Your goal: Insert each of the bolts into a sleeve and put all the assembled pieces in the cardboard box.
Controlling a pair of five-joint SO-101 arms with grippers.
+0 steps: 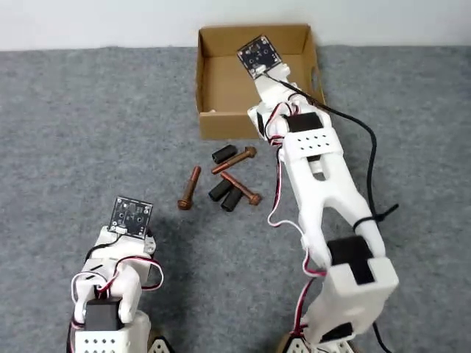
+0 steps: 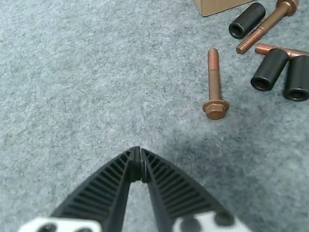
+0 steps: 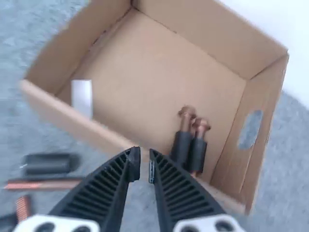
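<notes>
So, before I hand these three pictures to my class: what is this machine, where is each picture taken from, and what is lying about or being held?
These are two small white robot arms at a grey table. The high view looks down on both. Each of the other two pictures comes from a camera on one arm's wrist, looking along its end effector. The left end effector is shut and holds nothing. The right end effector is slightly open, also empty, at the cardboard box, where two bolts already in sleeves lie. Outside the box lie three loose copper bolts and three black sleeves.
</notes>
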